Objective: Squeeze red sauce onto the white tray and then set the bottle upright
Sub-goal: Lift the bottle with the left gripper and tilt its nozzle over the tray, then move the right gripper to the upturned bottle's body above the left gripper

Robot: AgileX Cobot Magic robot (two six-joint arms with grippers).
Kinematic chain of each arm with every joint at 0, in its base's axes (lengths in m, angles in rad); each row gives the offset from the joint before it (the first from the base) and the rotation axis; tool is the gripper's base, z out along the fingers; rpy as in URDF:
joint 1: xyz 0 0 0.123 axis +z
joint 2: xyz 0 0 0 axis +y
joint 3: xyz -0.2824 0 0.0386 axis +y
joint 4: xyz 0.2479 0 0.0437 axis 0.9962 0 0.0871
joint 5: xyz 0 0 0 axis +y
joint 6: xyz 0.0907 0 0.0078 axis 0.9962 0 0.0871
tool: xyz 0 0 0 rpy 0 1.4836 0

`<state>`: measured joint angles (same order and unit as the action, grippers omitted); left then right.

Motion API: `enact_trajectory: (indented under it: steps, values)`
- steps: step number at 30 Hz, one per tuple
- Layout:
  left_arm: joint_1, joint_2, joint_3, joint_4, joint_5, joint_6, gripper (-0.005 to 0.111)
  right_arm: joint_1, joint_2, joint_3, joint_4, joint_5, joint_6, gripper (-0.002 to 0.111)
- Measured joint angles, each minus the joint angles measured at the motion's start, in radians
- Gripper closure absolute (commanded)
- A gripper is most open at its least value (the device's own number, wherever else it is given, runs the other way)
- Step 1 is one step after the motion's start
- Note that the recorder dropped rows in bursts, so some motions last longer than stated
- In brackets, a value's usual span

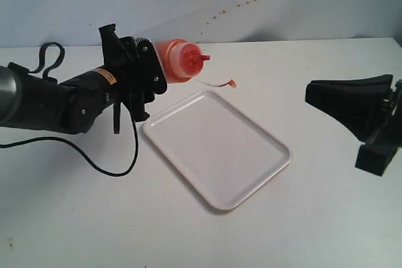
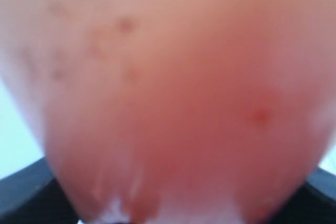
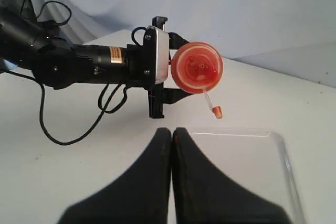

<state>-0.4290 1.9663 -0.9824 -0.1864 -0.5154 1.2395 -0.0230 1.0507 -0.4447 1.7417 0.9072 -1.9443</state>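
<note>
**Presently: bottle clamped sideways in left gripper, near the tray's far edge**

Left gripper (image 1: 158, 67) – closed around the base end of the bottle (image 1: 179, 61), one finger on each side of the body. The bottle is held off the table (image 1: 188, 230), lying roughly level, with its nozzle (image 1: 204, 58) pointing toward the right arm. Its small cap (image 1: 233, 83) hangs on a thin tether below the nozzle. Orange-red sauce shows through the wall, and the domed top is smeared with it. In the left wrist view the bottle fills the picture as an orange-red blur.

Tray (image 1: 213, 145) – flat on the table, set at an angle, white surface and low rim in plain sight. The bottle is just beyond the tray's far left corner; the cap dangles near the far edge.

Right gripper (image 3: 171, 135) – fingers pressed together, grasping nothing, well apart from the bottle and off the tray's right side.

Markings – one yellow label (image 1: 103, 76) on the left arm's wrist; its writing is too small to read. No wording can be made out on the bottle.

Other – black cable (image 1: 94, 161) loops across the table below the left arm.
</note>
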Motion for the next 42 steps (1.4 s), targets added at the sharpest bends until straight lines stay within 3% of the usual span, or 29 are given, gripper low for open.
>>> enact_trajectory:
  steps: [6, 13, 19, 30, 42]
  values:
    - [-0.027, 0.064, 0.0, -0.168, -0.195, 0.216, 0.107, 0.0, 0.185, -0.108, -0.002, 0.002, -0.015, 0.108]
    - [-0.036, 0.143, 0.0, -0.204, -0.424, 0.356, 0.107, 0.0, 0.374, -0.303, -0.002, 0.002, -0.017, 0.108]
    - [-0.083, 0.197, 0.0, -0.213, -0.632, 0.509, 0.107, 0.0, 0.522, -0.422, 0.001, 0.03, 0.002, 0.108]
    - [-0.106, 0.232, -0.011, -0.106, -0.644, 0.835, 0.107, 0.0, 0.631, -0.517, -0.001, 0.126, 0.006, 0.108]
    - [-0.106, 0.144, -0.044, -0.085, -0.644, 0.866, 0.107, 0.0, 0.631, -0.517, -0.001, 0.078, -0.157, 0.108]
